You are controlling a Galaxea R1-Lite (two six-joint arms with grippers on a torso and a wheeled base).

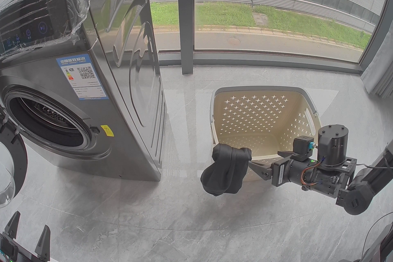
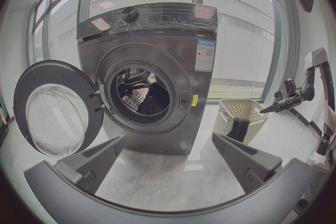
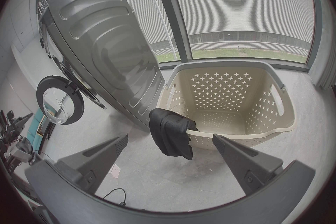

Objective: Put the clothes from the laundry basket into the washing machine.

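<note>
1. head view: a grey washing machine stands at the left with its round door open. to its right a cream laundry basket sits on the pale tiled floor. a dark garment hangs over the basket's near rim, mostly on the outside. the right gripper is just beside the garment, fingers apart, holding nothing. the left gripper is low at the near left, fingers apart
2. left wrist view: the left gripper is spread wide and empty, facing the washing machine. something dark lies in its open drum. the door hangs open beside the opening. the laundry basket, with the dark garment on its rim, stands beside the machine
3. right wrist view: the right gripper is wide open with nothing between its fingers. the dark garment drapes over a near corner of the laundry basket, close to the washing machine
</note>
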